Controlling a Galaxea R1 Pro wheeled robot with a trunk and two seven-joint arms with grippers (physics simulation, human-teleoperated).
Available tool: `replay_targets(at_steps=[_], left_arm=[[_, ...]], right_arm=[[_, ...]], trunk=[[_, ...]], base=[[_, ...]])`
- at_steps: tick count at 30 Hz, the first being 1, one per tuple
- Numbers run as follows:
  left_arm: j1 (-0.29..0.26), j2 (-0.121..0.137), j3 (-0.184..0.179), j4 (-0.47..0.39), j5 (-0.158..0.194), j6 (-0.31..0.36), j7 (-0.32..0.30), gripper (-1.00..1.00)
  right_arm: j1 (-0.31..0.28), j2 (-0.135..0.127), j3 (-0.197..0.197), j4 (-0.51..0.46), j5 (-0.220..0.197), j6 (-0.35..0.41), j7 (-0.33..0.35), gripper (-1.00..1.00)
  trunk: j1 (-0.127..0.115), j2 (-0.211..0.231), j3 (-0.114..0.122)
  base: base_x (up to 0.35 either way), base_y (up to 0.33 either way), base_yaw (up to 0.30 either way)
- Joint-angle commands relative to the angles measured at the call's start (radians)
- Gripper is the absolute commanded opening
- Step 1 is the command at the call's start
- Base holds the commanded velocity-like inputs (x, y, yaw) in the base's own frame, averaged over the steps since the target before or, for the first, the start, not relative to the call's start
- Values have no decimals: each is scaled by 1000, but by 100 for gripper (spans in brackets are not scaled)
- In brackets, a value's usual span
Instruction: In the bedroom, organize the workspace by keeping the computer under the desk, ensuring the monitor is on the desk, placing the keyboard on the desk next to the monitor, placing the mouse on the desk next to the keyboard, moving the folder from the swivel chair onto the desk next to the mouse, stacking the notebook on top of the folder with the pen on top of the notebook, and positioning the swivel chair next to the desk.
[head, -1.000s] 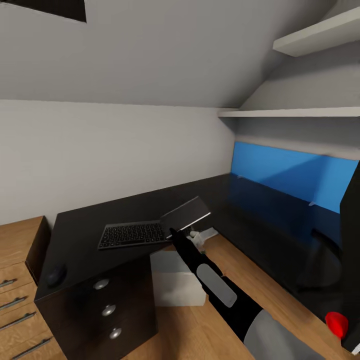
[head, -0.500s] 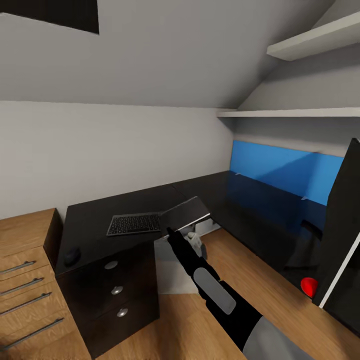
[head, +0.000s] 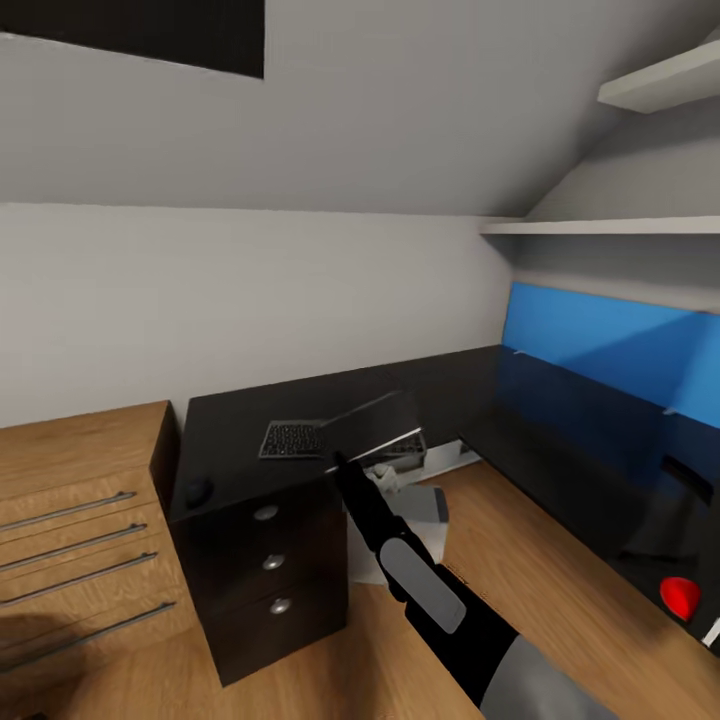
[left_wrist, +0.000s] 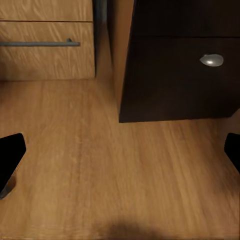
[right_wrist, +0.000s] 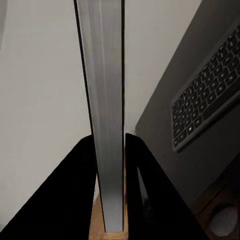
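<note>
Above the near edge of the desk (head: 240, 440), the right hand (right_wrist: 111, 165) is clamped on a thin flat dark slab with a pale edge, the folder (head: 372, 428), as far as I can tell; its two black fingers (right_wrist: 75, 190) press both faces of it. The folder is tilted, lifted over the desk edge, partly covering the keyboard (head: 292, 438) behind it. The keyboard lies flat on the glossy black top; its keys carry pale lettering too small to read. The mouse (head: 198, 490) sits on the same top, near the corner above the round-knobbed drawers (head: 272, 562). A pale grey box, the computer (head: 420, 520), stands on the wooden floor (left_wrist: 125, 170) under the desk. A wooden dresser (head: 80, 540) with bar handles is just beside the desk. The left hand (left_wrist: 120, 160) hangs over the floor, its fingers spread wide, grasping nothing.
</note>
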Motion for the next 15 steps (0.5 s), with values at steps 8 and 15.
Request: replay_targets(at_steps=[8, 15], left_arm=[[0, -1, 5, 0, 5, 2, -9, 100], [0, 0, 8, 13, 5, 4, -8, 100]], right_arm=[[-1, 29, 41, 4, -2, -9, -33, -100], [-1, 32, 51, 5, -1, -9, -68, -100]], trunk=[[0, 0, -1], [0, 0, -1]], base=[[-287, -4, 271], [-327, -84, 274]])
